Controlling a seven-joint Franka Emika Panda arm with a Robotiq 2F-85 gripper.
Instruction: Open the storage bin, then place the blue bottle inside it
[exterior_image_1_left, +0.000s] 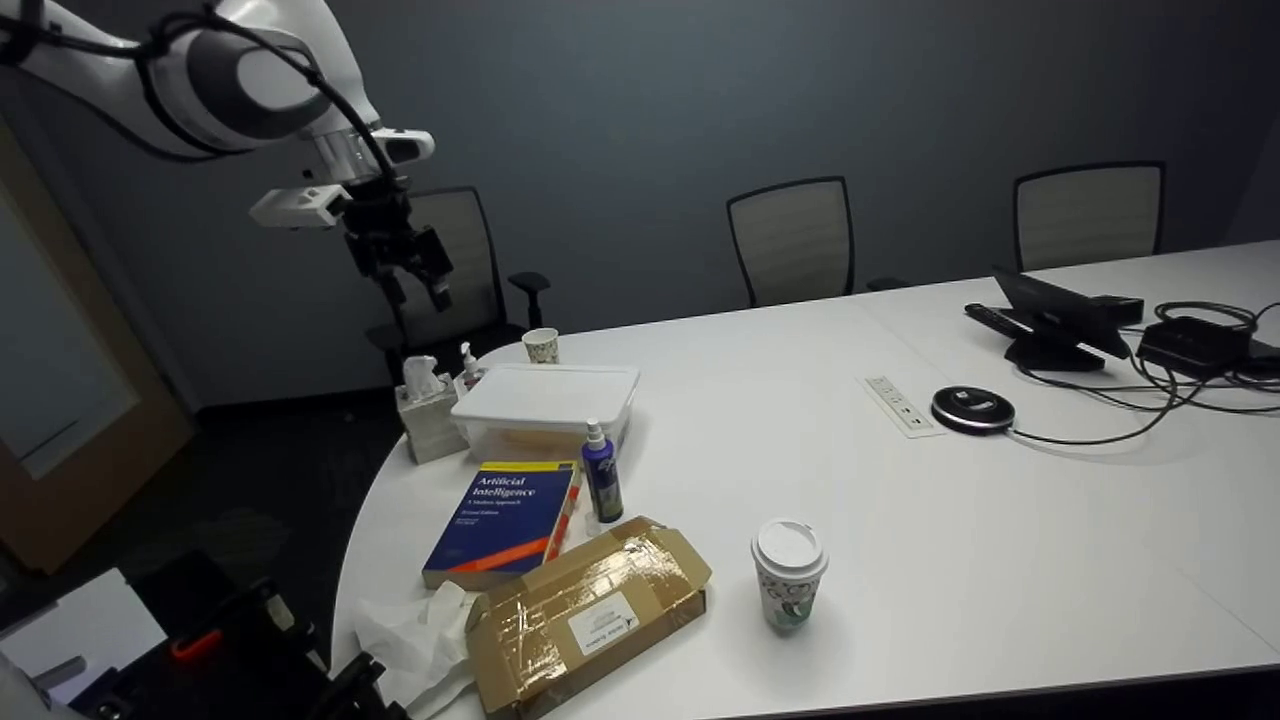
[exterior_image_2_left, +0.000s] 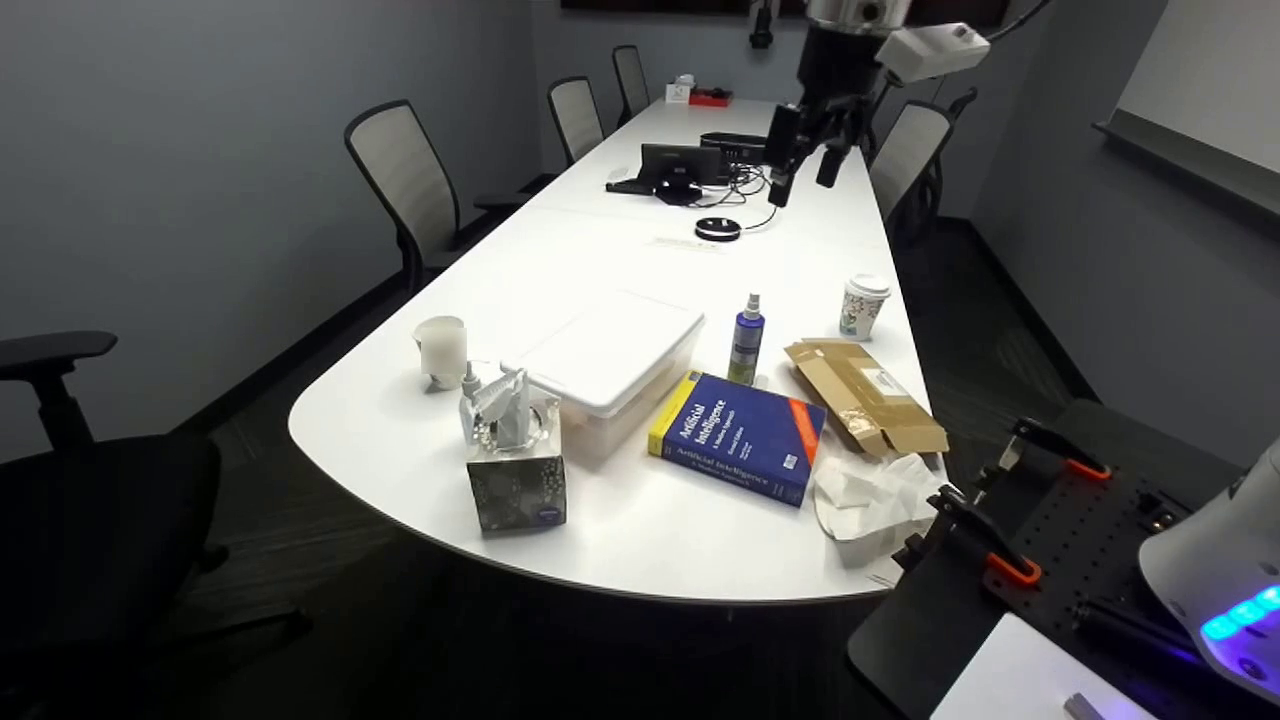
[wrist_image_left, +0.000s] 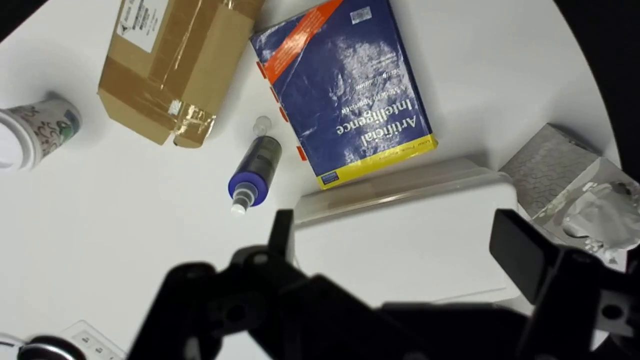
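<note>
The storage bin (exterior_image_1_left: 548, 395) is a low translucent box on the white table with its flat white lid on. It also shows in an exterior view (exterior_image_2_left: 610, 350) and in the wrist view (wrist_image_left: 420, 265). The blue bottle (exterior_image_1_left: 603, 482) stands upright beside the bin, with a white spray top. It also shows in an exterior view (exterior_image_2_left: 746, 345) and in the wrist view (wrist_image_left: 256, 167). My gripper (exterior_image_1_left: 418, 290) is open and empty, high above the table. In the wrist view the bin's lid lies below, between the spread fingers (wrist_image_left: 397, 237), which partly hide it.
The blue book (exterior_image_1_left: 505, 520) lies next to the bin and bottle. A tan package (exterior_image_1_left: 590, 615) and a lidded paper cup (exterior_image_1_left: 788, 575) are on the near side. A tissue box (exterior_image_2_left: 518, 480), a pump bottle (exterior_image_1_left: 470, 368) and another paper cup (exterior_image_1_left: 541, 346) stand around the bin's far end.
</note>
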